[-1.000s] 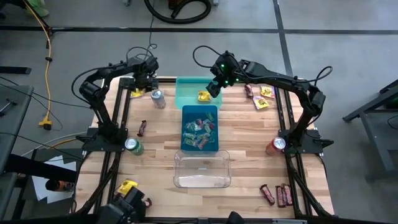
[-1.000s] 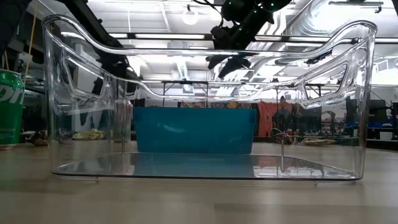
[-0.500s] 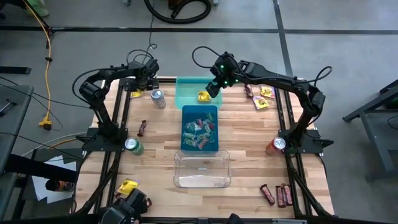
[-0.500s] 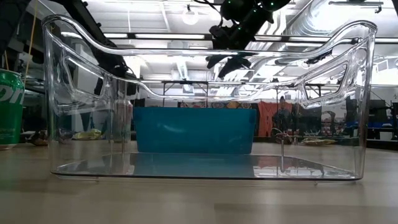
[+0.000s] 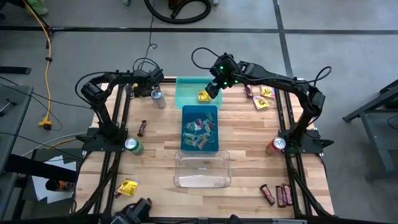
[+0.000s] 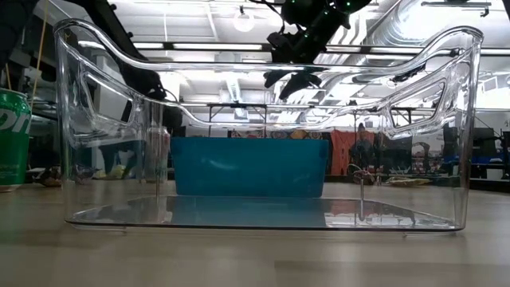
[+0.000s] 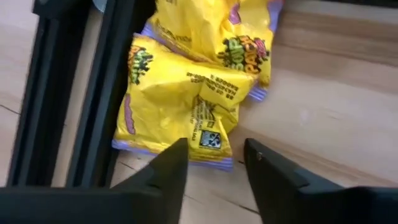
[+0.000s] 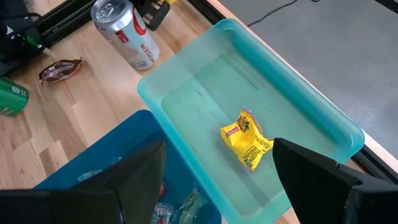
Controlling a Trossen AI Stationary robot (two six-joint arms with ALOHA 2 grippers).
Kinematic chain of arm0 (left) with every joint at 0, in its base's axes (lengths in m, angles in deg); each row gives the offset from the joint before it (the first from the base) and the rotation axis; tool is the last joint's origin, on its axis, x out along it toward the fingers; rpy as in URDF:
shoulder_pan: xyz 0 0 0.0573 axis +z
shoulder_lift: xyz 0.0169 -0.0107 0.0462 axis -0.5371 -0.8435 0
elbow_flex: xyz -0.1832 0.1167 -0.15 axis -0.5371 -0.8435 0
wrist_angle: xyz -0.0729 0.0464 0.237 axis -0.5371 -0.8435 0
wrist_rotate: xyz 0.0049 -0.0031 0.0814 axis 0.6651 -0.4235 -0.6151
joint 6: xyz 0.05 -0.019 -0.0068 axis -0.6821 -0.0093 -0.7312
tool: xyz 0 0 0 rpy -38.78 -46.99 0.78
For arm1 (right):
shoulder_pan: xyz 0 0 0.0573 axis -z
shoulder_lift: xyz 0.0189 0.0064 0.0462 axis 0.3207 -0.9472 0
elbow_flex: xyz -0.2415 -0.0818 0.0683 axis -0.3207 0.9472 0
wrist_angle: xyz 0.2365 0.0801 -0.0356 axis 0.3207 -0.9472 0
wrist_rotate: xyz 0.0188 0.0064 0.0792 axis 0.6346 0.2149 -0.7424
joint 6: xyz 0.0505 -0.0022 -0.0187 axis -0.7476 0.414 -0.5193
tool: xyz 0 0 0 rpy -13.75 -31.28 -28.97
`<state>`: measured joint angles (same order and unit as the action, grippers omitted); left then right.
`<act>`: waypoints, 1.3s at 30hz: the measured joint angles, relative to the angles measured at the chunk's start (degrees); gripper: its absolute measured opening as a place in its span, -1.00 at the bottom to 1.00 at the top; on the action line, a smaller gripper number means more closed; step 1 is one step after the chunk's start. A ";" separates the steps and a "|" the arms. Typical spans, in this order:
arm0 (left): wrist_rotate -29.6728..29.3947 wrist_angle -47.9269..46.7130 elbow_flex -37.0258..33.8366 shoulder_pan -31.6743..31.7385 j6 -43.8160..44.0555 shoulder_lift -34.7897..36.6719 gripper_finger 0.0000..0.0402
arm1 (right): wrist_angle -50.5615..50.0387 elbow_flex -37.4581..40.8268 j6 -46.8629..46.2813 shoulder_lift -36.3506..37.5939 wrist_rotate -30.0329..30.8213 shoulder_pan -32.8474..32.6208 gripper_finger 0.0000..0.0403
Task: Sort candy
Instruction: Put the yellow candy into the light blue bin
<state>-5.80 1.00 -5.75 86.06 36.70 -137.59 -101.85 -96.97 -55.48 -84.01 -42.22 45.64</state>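
L gripper (image 7: 214, 171) hung low over two yellow packets (image 7: 186, 93) lying overlapped by the black frame rail (image 7: 74, 93) at the table's far-left corner; its fingers were closing from either side of the nearer packet's corner, tips already past its crimped edge. R gripper (image 8: 217, 180) sat above the teal bin (image 8: 323, 124), jaws wide apart & empty, one yellow packet (image 8: 247, 140) already lying inside. Blue bin (image 5: 199, 129) held the mixed sweets; clear bin (image 5: 202, 169) looked bare. Red-brown bars (image 5: 277, 195) waited near the front-right corner. Best approach, imo: keep L low, straddling only the nearer packet's edge, pinch at the crimp, lift clear of the rail before swinging to the teal bin. Risk: grabbing both packets, or snagging the rail.
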 joint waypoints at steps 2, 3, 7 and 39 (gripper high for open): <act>-0.22 0.57 -0.26 -0.12 -0.24 0.02 -0.50 | 0.00 0.00 -0.04 0.00 0.00 0.00 0.45; -0.62 0.61 -0.47 -0.12 -0.36 0.02 -0.61 | -0.02 0.00 -0.04 0.00 0.00 0.00 0.45; -1.08 0.83 -0.78 -0.53 -0.86 0.01 -0.95 | -0.63 0.00 0.01 -0.01 0.00 0.00 0.45; 22.38 46.36 -0.14 -24.57 -15.37 18.64 -1.00 | 6.77 0.02 3.53 9.05 -0.04 4.38 0.45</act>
<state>16.58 47.37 -5.90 61.48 21.34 -118.95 -95.08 -96.95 -51.96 -74.96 -42.25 50.03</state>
